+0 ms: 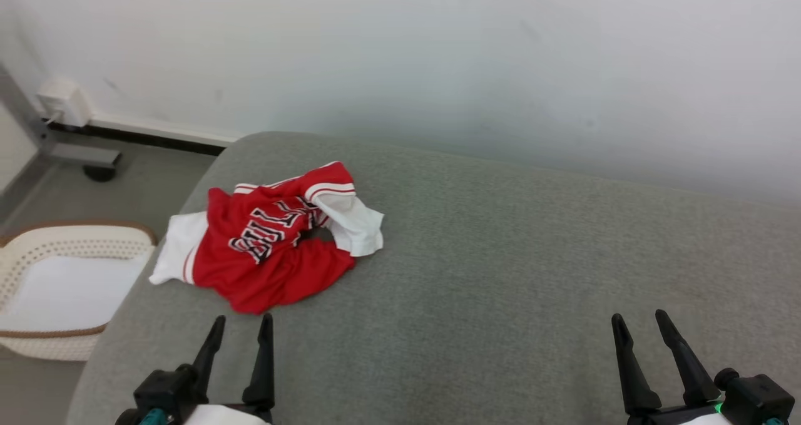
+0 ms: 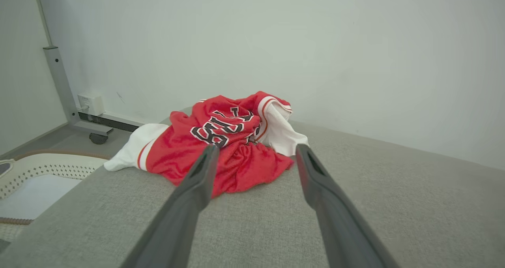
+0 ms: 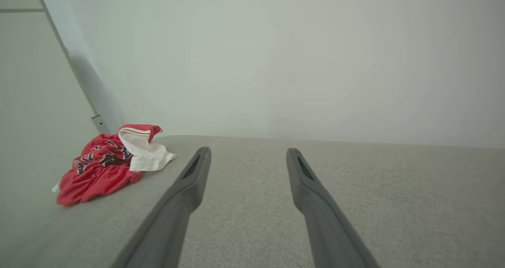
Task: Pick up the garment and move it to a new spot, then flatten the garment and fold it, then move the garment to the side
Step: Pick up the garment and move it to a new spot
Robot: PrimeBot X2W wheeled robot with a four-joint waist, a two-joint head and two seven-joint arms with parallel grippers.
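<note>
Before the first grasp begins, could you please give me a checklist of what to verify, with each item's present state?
1. The left gripper is open and empty: ok.
2. The right gripper is open and empty: ok.
3. The garment lies just ahead of the left gripper, apart from it: ok.
4. The garment is flat: not ok; it is crumpled, with a white sleeve folded over the red.
5. Bare room on the grey surface to the garment's right for a new spot: ok.
6. The garment lies fully on the surface: cannot tell; its other sleeve reaches the left edge, by the basket.
</note>
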